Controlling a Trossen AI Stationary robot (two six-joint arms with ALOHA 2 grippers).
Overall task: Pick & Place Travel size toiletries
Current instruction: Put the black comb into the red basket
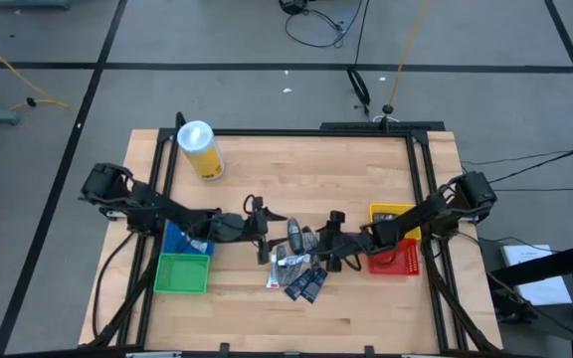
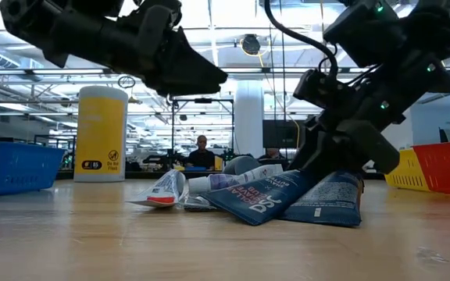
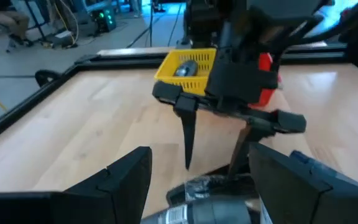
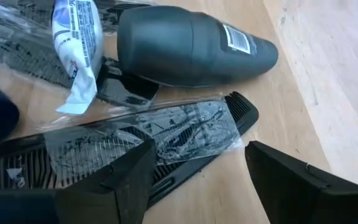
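We found the right gripper (image 1: 332,242) open and empty, lowered over a wrapped black comb (image 4: 135,146). The left gripper (image 1: 265,239) stood open and empty beside the toiletry pile (image 1: 298,267). One item lay in the yellow bin (image 3: 188,67); most remained unsorted.

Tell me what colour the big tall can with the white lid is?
Yellow cylinder, clearest in the low view.

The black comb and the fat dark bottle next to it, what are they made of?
The black comb looks like hard plastic, sealed in a thin clear wrapper that crinkles and catches light. The dark bottle looks like smooth plastic with a dull, matte skin and a small white label. Both are guesses from looks alone.
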